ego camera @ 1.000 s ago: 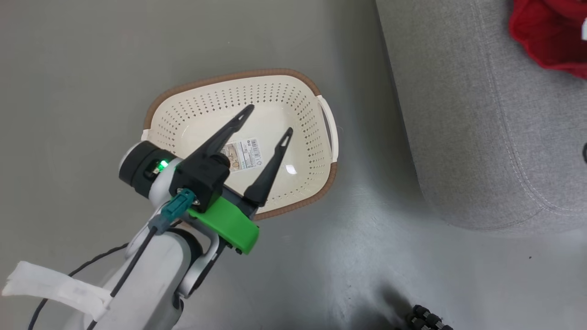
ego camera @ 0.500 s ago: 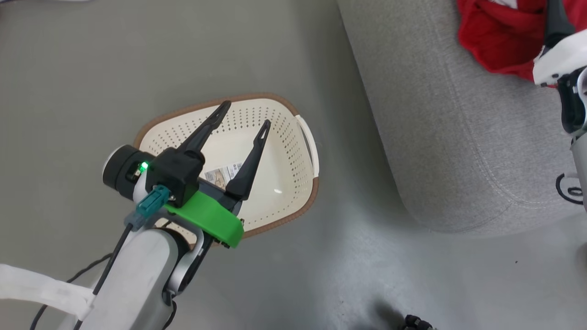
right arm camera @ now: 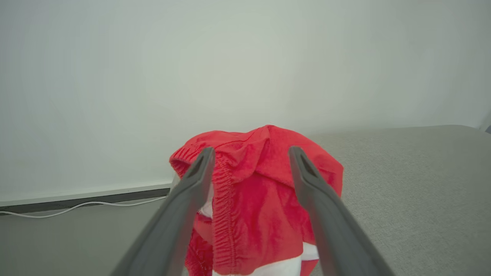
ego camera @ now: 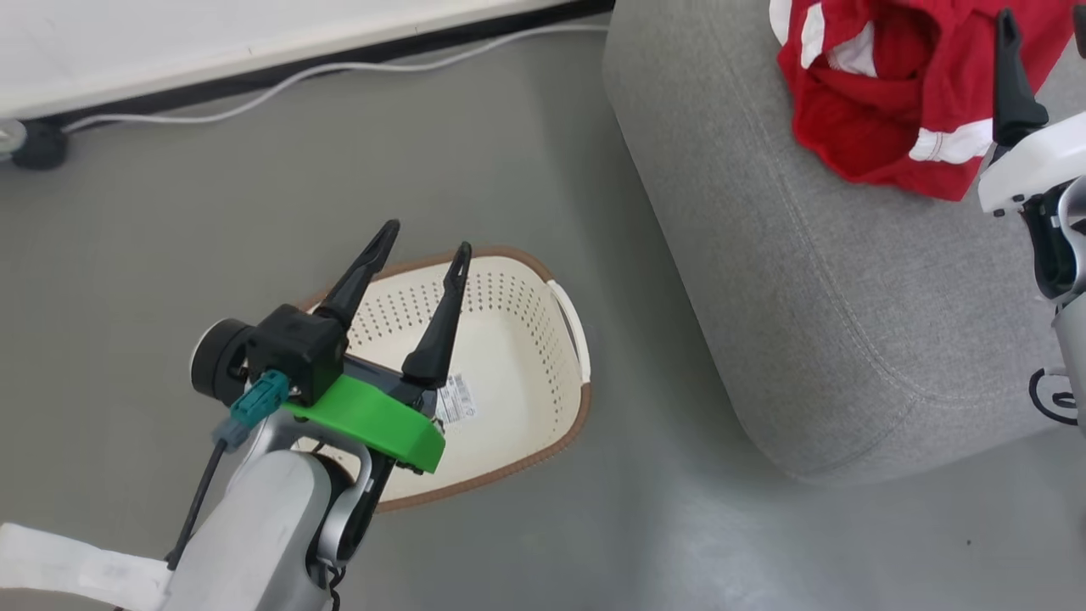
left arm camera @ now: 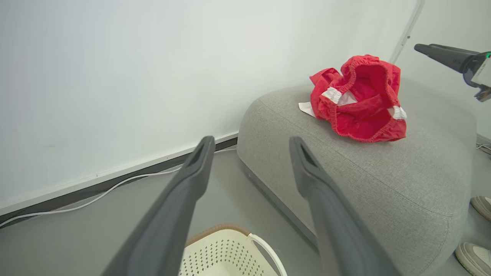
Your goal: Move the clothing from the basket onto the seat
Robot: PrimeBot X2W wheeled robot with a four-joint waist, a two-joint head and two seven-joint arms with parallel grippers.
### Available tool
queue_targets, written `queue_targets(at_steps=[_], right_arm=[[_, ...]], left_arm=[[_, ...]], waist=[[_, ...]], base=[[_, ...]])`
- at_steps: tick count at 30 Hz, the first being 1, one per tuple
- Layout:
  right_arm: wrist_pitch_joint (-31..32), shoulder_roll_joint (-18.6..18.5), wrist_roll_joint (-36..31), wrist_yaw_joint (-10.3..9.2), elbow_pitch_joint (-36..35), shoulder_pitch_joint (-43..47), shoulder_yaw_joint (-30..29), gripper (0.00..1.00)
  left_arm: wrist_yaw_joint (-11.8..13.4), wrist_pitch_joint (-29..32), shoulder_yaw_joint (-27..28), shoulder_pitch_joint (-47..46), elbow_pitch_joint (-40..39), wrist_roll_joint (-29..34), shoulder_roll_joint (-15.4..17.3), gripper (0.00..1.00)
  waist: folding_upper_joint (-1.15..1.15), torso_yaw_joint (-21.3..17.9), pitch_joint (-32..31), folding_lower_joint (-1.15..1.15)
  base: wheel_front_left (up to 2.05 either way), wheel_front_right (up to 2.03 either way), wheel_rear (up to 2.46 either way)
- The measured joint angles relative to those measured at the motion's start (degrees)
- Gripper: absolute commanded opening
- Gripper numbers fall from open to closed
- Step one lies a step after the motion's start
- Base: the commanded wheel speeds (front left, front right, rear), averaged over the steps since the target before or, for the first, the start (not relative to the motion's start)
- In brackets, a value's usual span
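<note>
The clothing (ego camera: 882, 102) lies heaped near the seat's (ego camera: 814, 280) far edge, the basket (ego camera: 517, 314) looks empty (just its label (ego camera: 456, 397)), and the left tool (ego camera: 427, 237) and right tool (right arm camera: 251, 153) spread wide, holding nothing, so the moving looks done; next, pull back.

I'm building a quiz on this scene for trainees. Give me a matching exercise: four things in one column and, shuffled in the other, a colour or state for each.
1 clothing
2 basket
3 seat
4 left gripper

A light grey fabric
B fingers apart, over the basket
C red with white bands, heaped on the seat
D cream with a brown rim, on the floor

Pairs: 1-C, 2-D, 3-A, 4-B
</note>
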Motion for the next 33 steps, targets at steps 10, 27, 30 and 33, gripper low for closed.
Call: queue_targets(at_steps=[10, 27, 30, 33], right_arm=[[-0.26, 3.38, 0.51, 0.87, -3.44, 5.6, 1.58, 1.0], [-0.34, 10.93, 1.44, -0.78, -11.18, 20.12, 3.71, 1.0], [-0.34, 11.88, 1.44, -1.25, -12.17, 21.86, 3.96, 1.0], [-0.34, 13.19, 1.14, -1.91, -13.59, 24.26, 5.03, 1.0]], left_arm=[[2.43, -2.79, 4.83, 4.97, 3.12, -1.78, -0.57, 1.0], [4.24, -4.5, 14.61, 15.86, 6.68, -3.58, 0.86, 1.0], [4.25, -4.53, 15.34, 16.8, 6.7, -3.57, 1.0, 1.0], [4.46, -4.69, 16.71, 18.63, 6.65, -3.57, 1.4, 1.0]], waist=[[0.0, 3.6, -6.36, 0.0], [0.0, 11.69, -16.52, 0.0], [0.0, 12.53, -17.43, 0.0], [0.0, 13.51, -18.77, 0.0]], base=[[0.0, 0.0, 0.0], [0.0, 0.0, 0.0], [0.0, 0.0, 0.0], [0.0, 0.0, 0.0]])
